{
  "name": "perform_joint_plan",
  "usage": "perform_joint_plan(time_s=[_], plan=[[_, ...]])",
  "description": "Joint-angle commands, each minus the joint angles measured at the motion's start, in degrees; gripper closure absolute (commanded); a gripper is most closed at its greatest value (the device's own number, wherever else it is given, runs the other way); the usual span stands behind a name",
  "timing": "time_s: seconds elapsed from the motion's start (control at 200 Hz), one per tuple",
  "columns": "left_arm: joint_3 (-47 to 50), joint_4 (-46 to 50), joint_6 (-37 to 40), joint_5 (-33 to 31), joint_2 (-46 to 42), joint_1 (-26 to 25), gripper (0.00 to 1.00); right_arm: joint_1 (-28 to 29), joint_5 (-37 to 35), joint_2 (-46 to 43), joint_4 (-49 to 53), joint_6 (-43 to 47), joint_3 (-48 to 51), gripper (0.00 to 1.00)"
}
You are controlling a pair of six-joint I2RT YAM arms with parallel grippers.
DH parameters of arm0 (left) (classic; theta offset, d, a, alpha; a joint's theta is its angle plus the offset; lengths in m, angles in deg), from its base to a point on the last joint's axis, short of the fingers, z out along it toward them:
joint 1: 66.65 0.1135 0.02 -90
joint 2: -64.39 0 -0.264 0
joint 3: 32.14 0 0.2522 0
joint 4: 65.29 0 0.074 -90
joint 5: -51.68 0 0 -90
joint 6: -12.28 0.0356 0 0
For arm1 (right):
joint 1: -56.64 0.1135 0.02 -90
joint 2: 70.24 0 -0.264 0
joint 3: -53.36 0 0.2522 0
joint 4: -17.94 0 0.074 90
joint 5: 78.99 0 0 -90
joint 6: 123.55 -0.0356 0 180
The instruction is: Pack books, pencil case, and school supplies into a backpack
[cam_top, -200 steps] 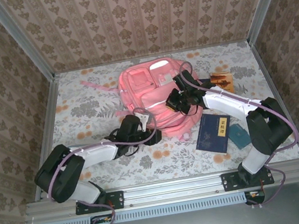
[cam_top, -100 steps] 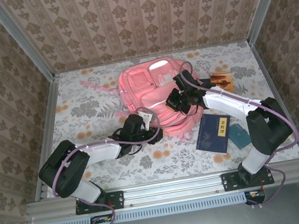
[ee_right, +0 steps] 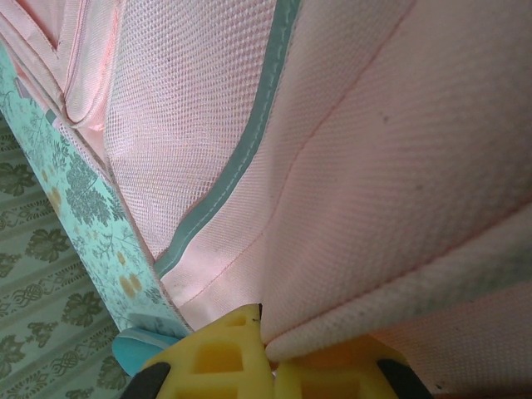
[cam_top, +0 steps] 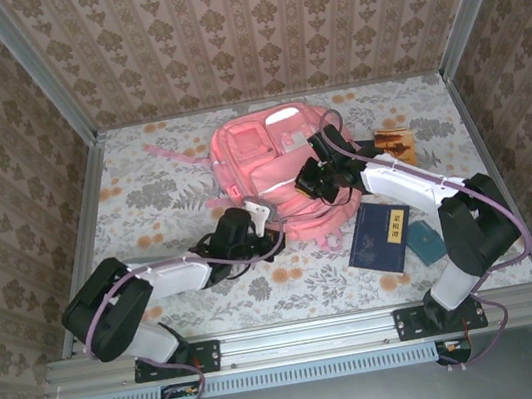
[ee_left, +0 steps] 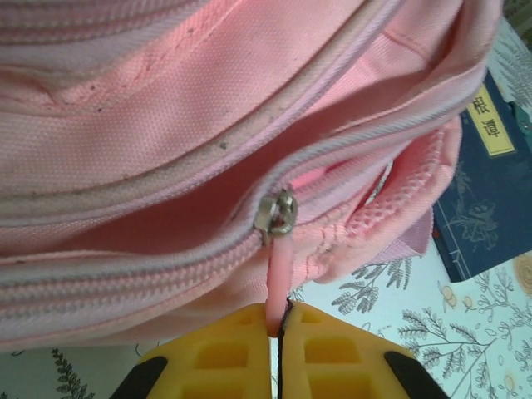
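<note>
The pink backpack (cam_top: 270,163) lies flat at mid-table. My left gripper (cam_top: 257,217) is at its near edge, shut on the pink zipper pull (ee_left: 279,274); the metal slider (ee_left: 275,214) sits on a partly open zipper. My right gripper (cam_top: 314,184) is shut on a fold of the backpack's fabric (ee_right: 349,324) at its right side. A navy book (cam_top: 379,235) with a gold label lies right of the backpack, also in the left wrist view (ee_left: 490,183). An orange-brown booklet (cam_top: 395,143) lies farther back. A teal flat square (cam_top: 425,240) rests beside the navy book.
The flowered tablecloth (cam_top: 144,198) covers the table between metal frame posts and patterned walls. A light-blue item (ee_right: 137,347) peeks out beside my right fingers. A pink strap (cam_top: 169,152) trails left of the backpack.
My left gripper has closed on the zipper pull at the backpack's near edge. The right arm has stayed still.
</note>
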Motion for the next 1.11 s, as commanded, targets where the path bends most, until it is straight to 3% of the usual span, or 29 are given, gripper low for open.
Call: perform_joint_plan(time_s=[0.0,0.115,0.515,0.615,0.69,0.84,0.985,1.1], plan=[[1.38,-2.82,2.92,0.69,-3.15,-0.3,0.95,0.32,1.27,0.0,-0.31,0.54,-1.92,1.0],[1.6,0.02,3.85,-0.27,-4.53,-0.17,1.0,0.31,1.11,0.13,-0.18,0.5,-1.94,1.0],[-0.35,16.61,4.38,-10.07,-6.86,0.77,1.0,0.07,-5.74,-0.18,6.98,6.01,-4.01,1.0],[0.49,16.09,4.84,-8.41,-8.89,1.16,1.0,-0.21,-6.54,-0.42,7.78,8.7,-4.28,1.0],[-0.01,15.33,5.42,-5.46,-9.1,0.98,1.0,-0.21,-4.93,-0.86,7.94,10.82,-4.27,0.76],[-1.39,15.45,6.32,-4.96,-8.16,0.49,1.0,-0.3,-6.39,-5.09,11.65,11.49,-1.9,0.46],[-1.91,14.33,6.61,-2.91,-7.31,0.32,1.0,0.06,-7.5,-10.79,15.41,7.37,3.38,0.43],[-2.19,13.26,6.77,-1.67,-7.15,0.12,1.0,0.71,-6.88,-15.81,14.02,-0.85,10.94,0.43]])
